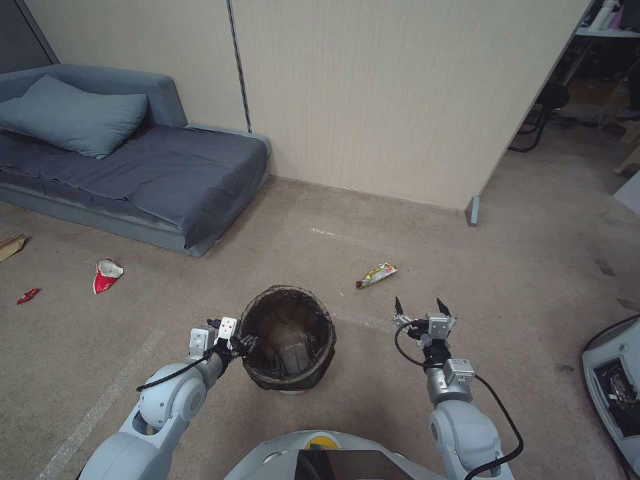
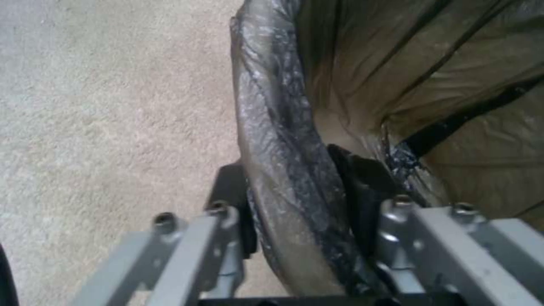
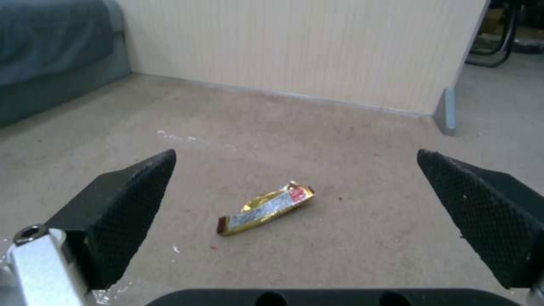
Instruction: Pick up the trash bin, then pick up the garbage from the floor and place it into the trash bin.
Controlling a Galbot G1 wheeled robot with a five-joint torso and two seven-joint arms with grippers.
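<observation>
Left end effector (image 1: 245, 345) is closing on the bin (image 1: 288, 338) rim at lower centre; right end effector (image 1: 423, 308) is spread apart, facing a wrapper (image 1: 377, 274) on the carpet (image 1: 507, 267).

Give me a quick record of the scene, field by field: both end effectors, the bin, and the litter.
left end effector: closing on bin rim
right end effector: open, above carpet, aimed at gold wrapper
bin: upright, dark bag liner
gold wrapper: on carpet beyond right end effector
red-white wrapper: on carpet near sofa
red scrap: far left
sofa: back left
</observation>
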